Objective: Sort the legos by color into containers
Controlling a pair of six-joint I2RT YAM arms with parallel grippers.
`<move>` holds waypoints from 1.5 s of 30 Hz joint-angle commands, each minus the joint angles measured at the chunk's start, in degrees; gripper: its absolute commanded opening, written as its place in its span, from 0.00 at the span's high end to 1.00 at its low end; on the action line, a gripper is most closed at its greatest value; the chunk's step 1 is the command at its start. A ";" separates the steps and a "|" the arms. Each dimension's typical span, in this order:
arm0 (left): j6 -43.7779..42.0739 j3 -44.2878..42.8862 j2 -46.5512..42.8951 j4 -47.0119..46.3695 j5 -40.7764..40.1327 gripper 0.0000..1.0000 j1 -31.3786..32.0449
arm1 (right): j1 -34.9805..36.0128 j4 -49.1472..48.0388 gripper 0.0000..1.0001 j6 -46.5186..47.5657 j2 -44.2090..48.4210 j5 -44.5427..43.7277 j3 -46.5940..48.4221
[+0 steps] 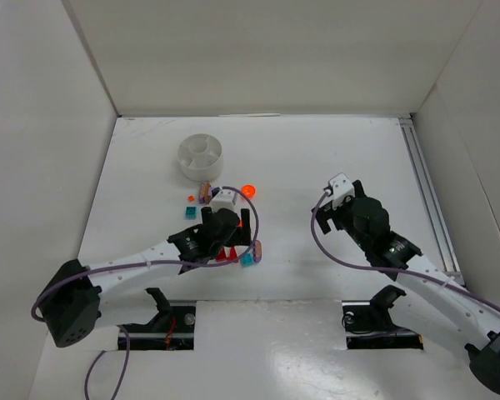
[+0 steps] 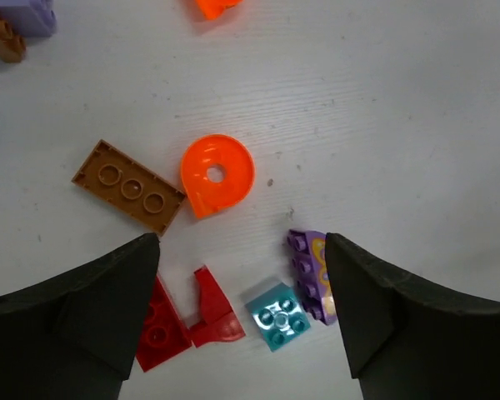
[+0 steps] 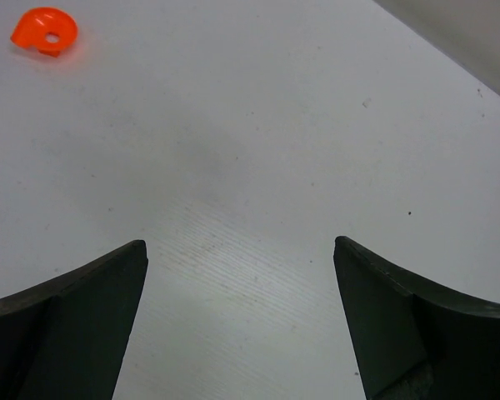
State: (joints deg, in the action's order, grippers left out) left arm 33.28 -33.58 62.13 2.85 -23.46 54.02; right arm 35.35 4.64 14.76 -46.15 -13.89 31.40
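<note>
The white round dish (image 1: 201, 156) stands at the back left. The legos lie in front of it. My left gripper (image 2: 242, 242) is open and low over a cluster: two red pieces (image 2: 192, 321), a teal square brick (image 2: 277, 317) and a purple brick (image 2: 310, 273) lie between its fingers. An orange round piece (image 2: 217, 173) and a brown plate (image 2: 128, 187) lie just beyond. In the top view the left gripper (image 1: 236, 248) covers part of this cluster. My right gripper (image 3: 239, 242) is open and empty over bare table, right of the legos (image 1: 337, 212).
Another orange round piece (image 1: 249, 191) lies near the dish and shows in the right wrist view (image 3: 46, 32). A brown and purple piece (image 1: 204, 192) and teal pieces (image 1: 190, 212) lie left of it. White walls enclose the table; a rail (image 1: 425, 192) runs along the right.
</note>
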 commanded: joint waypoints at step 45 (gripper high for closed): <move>-12.01 -4.91 14.00 -14.37 25.51 1.00 -22.20 | -7.76 3.27 0.08 2.11 2.29 4.75 2.00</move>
State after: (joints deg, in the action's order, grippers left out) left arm 20.23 -35.40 82.43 -13.30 6.44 31.81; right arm 28.03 8.60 16.75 -44.64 -9.67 31.40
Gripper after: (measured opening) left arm 0.020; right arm 0.912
